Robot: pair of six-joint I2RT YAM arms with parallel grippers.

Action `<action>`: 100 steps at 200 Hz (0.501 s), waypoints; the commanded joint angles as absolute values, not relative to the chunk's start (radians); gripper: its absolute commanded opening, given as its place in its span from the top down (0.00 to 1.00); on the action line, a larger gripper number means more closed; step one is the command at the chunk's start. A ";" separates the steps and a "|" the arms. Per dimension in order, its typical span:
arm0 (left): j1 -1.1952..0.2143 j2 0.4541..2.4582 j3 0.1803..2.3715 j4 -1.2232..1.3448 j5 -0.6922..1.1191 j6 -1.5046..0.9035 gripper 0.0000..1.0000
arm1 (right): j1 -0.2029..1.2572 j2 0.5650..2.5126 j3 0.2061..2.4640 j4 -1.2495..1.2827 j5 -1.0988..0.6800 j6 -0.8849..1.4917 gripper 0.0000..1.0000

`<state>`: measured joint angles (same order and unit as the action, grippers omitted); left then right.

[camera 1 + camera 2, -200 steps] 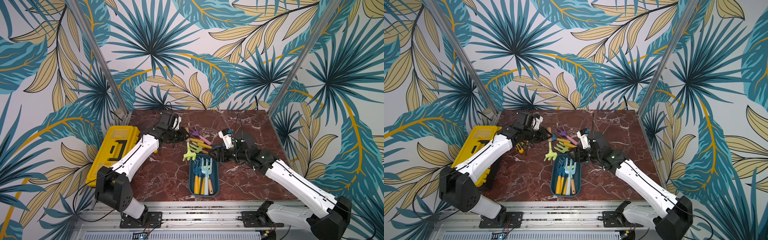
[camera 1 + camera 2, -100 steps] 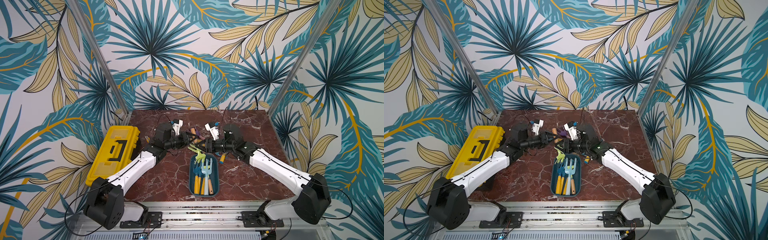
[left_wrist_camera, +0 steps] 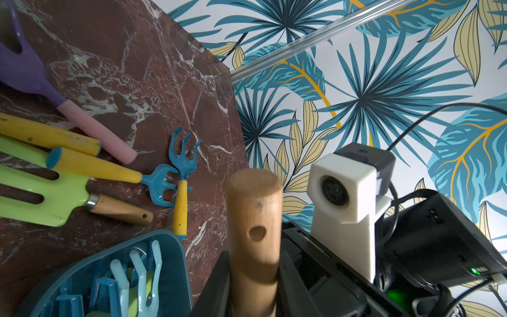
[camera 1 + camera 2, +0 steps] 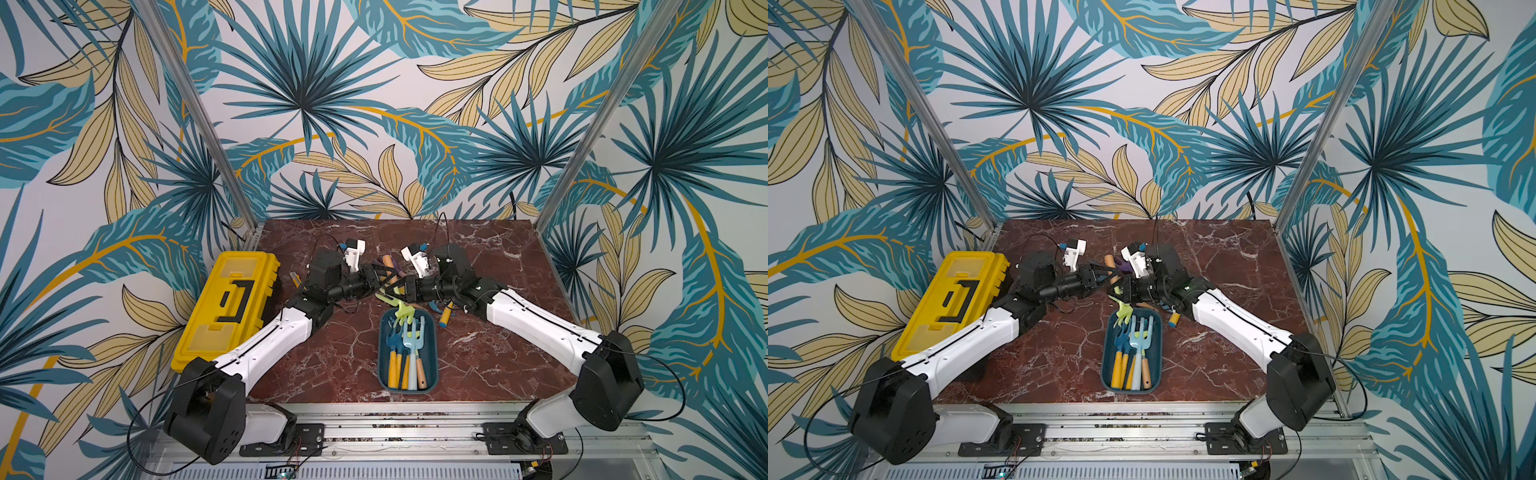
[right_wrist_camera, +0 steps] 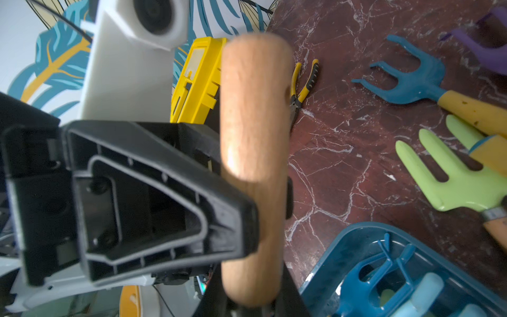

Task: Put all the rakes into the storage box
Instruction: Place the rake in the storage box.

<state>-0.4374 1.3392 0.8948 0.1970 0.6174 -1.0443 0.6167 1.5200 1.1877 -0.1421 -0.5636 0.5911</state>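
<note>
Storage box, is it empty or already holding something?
Not empty: the storage box holds several hand tools, a light blue rake among them.

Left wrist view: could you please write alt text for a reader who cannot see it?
A wooden handle with a small hole stands close to the camera, clamped in the left pincer. Past it, two blue rakes and a green fork lie on the red marble table, and the teal storage box holds more rakes.
</note>
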 commanded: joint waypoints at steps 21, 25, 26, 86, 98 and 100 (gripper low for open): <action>-0.443 1.282 0.901 0.045 0.580 -0.828 0.11 | 0.587 1.525 1.244 -0.328 -0.673 0.606 1.00; -0.443 1.269 0.905 0.009 0.556 -0.792 0.04 | 0.581 1.525 1.254 -0.364 -0.688 0.598 1.00; -0.443 1.266 0.906 0.001 0.549 -0.780 0.02 | 0.580 1.524 1.256 -0.375 -0.692 0.596 1.00; -0.525 0.957 0.657 0.036 0.151 -0.246 0.00 | 0.477 1.438 1.236 -0.640 -0.959 0.668 1.00; -0.569 0.921 0.559 0.197 0.099 -0.144 0.00 | 0.477 1.403 1.204 -0.640 -0.983 0.757 1.00; -0.576 0.917 0.542 0.227 0.094 -0.126 0.00 | 0.476 1.398 1.198 -0.640 -0.988 0.773 1.00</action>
<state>-0.5095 0.9707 0.7063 0.0010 0.2638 -0.4225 0.4725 1.4796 1.2499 -0.5571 -0.8551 0.6353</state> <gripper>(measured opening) 0.998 0.219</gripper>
